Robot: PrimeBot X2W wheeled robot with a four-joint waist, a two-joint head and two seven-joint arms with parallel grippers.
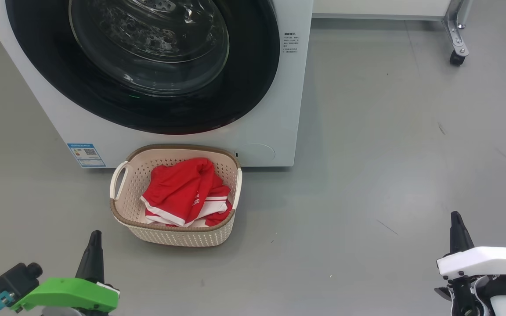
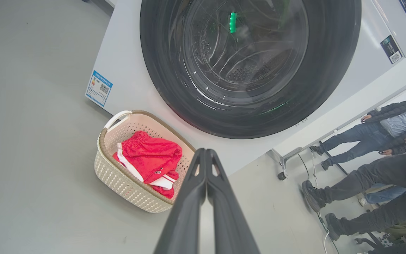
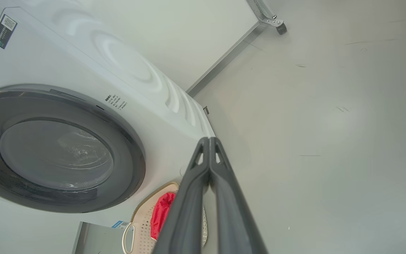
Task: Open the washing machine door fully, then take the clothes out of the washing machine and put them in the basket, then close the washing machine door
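Observation:
The washing machine (image 1: 275,118) (image 2: 125,70) (image 3: 93,63) stands ahead, white, with its black-rimmed round door (image 1: 147,66) (image 2: 250,67) (image 3: 60,150) lying flat against the front, shut. On the floor in front of it sits the cream basket (image 1: 128,210) (image 2: 113,171) (image 3: 132,238) holding red clothes (image 1: 182,191) (image 2: 150,157) (image 3: 162,211) with white trim. My left gripper (image 1: 95,235) (image 2: 205,151) hangs shut at the lower left, short of the basket, holding nothing. Over bare floor at the lower right, my right gripper (image 1: 455,216) (image 3: 208,140) is shut and empty.
A metal frame leg on a caster (image 1: 457,55) (image 3: 280,28) stands at the back right. In the left wrist view, people's legs and shoes (image 2: 365,180) are beside the machine, near cables on the floor. Grey floor (image 1: 389,166) spreads to the right.

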